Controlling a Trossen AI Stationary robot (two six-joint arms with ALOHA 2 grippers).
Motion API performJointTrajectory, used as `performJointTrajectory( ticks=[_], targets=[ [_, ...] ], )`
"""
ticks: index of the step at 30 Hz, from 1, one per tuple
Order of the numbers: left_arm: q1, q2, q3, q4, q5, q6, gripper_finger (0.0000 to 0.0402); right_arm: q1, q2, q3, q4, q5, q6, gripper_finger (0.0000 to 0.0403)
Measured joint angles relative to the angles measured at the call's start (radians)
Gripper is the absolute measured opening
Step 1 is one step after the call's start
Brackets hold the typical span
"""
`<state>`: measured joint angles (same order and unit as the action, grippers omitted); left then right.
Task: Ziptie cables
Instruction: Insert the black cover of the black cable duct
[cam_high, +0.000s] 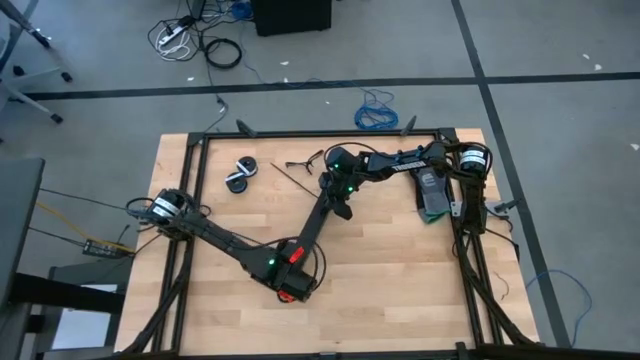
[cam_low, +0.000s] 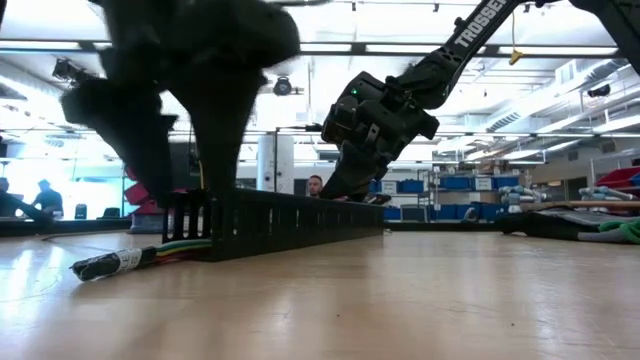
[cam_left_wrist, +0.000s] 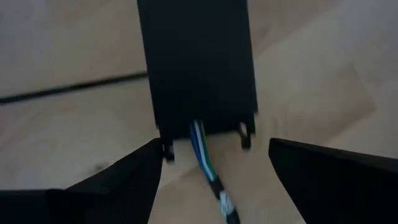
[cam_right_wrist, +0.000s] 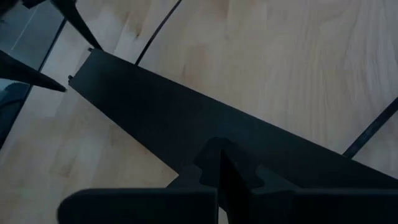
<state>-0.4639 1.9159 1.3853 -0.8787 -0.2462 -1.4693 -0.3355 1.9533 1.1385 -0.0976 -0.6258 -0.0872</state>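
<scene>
A long black slotted duct (cam_high: 312, 232) lies slantwise on the wooden table. The cables (cam_left_wrist: 208, 163), a thin bundle of blue, green and white wires with a label, stick out of its near end and rest on the wood (cam_low: 130, 260). My left gripper (cam_left_wrist: 214, 180) hovers open over that end, one finger on each side of the wires and clear of them. My right gripper (cam_right_wrist: 219, 180) is shut at the duct's far end (cam_low: 350, 192). A thin black ziptie (cam_high: 296, 176) lies on the table beyond the duct. My right gripper rests its shut fingertips (cam_right_wrist: 214, 163) on the duct's flat black top (cam_right_wrist: 186, 124), near its far end. The fingers come slanting down from the table's right and far side. The duct lies flat on the table under them.
Two black rolls (cam_high: 240, 176) lie at the far left of the table. A green and black object (cam_high: 435, 205) sits by the right arm's base. Black frame rails (cam_high: 465, 270) run along the table's sides. Bare wood (cam_high: 400, 290) lies at the near right.
</scene>
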Motion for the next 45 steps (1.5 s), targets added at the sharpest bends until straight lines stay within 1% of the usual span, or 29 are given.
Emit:
performJointTrajectory(
  ticks=[2,4,9,14,18,22,26,29,32,34,36,37,39,42,45],
  targets=[
    [-0.021,-0.006,0.0,-0.002,0.001,-0.017,0.0288,0.0,0.0,0.0,0.001,0.001,0.001,0.0],
    [-0.045,-0.006,0.0,-0.021,0.006,-0.067,0.0288,0.0,0.0,-0.001,0.006,0.001,0.006,0.0],
    [-0.125,-0.006,0.0,-0.087,0.001,-0.237,0.0288,0.0,0.001,-0.001,0.025,0.004,0.015,0.0],
    [-0.204,-0.006,0.0,-0.07,-0.031,-0.397,0.0287,-0.001,-0.016,-0.003,0.03,0.001,0.024,0.0],
    [-0.258,-0.006,0.0,-0.054,-0.095,-0.536,0.0287,-0.003,-0.07,-0.008,0.004,-0.003,0.039,0.0],
    [-0.303,-0.006,0.0,-0.061,-0.144,-0.643,0.0287,-0.012,-0.119,-0.006,0.012,-0.008,0.04,0.0],
    [-0.337,-0.006,0.0,-0.072,-0.253,-0.704,0.0287,-0.037,-0.136,-0.006,0.013,-0.009,0.032,0.0],
    [-0.346,-0.006,0.0,-0.128,-0.265,-0.78,0.0287,-0.069,-0.138,-0.004,0.006,-0.004,0.018,0.0],
    [-0.343,-0.006,0.0,-0.11,-0.275,-0.783,0.0287,-0.108,-0.138,-0.004,-0.005,0.052,-0.045,0.0],
    [-0.327,-0.006,0.016,-0.083,-0.336,-0.765,0.0287,-0.142,-0.138,-0.003,-0.005,0.089,-0.077,0.0],
    [-0.3,-0.007,0.048,-0.061,-0.432,-0.727,0.0287,-0.176,-0.138,-0.003,-0.005,0.092,-0.088,0.0],
    [-0.285,-0.007,0.066,-0.074,-0.459,-0.703,0.0287,-0.192,-0.138,-0.003,-0.004,0.092,-0.09,0.0],
    [-0.251,-0.008,0.101,-0.122,-0.469,-0.655,0.0286,-0.216,-0.138,-0.003,-0.005,0.098,-0.103,0.0],
    [-0.197,-0.007,0.168,-0.135,-0.532,-0.526,0.0281,-0.23,-0.138,-0.003,-0.004,0.097,-0.143,0.0],
    [-0.13,-0.008,0.228,-0.093,-0.568,-0.326,0.0275,-0.23,-0.129,0.001,-0.001,0.12,-0.159,0.0]
  ],
)
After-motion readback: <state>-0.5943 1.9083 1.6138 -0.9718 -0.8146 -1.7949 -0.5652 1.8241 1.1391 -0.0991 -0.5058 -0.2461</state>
